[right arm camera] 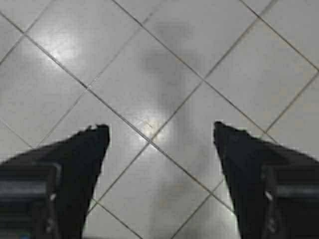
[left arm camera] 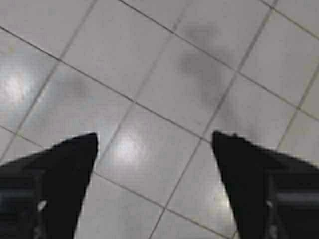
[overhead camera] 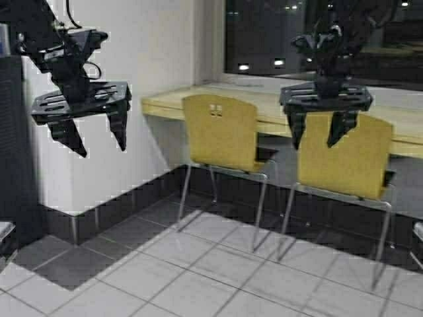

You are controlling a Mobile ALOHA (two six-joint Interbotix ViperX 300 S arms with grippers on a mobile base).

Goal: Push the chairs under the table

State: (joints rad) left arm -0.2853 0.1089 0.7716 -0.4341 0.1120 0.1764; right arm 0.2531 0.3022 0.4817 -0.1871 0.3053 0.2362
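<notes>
Two yellow-tan plywood chairs stand on chrome legs before the long pale wood table (overhead camera: 165,102), backs toward me. The left chair (overhead camera: 221,132) shows small square cut-outs in its backrest. The right chair (overhead camera: 353,162) is partly hidden by my right gripper (overhead camera: 320,142), which hangs open and empty in front of its backrest. My left gripper (overhead camera: 102,145) hangs open and empty at the far left, before the white wall. Both wrist views show only floor tiles between the open fingers (left arm camera: 60,169) (right arm camera: 75,159). The seats sit partly under the table edge.
A white wall (overhead camera: 145,53) with a dark tiled base (overhead camera: 106,218) juts out at the left. A dark window (overhead camera: 277,33) runs behind the table. Pale floor tiles (overhead camera: 198,271) spread in front of the chairs. A dark cabinet edge (overhead camera: 10,145) stands far left.
</notes>
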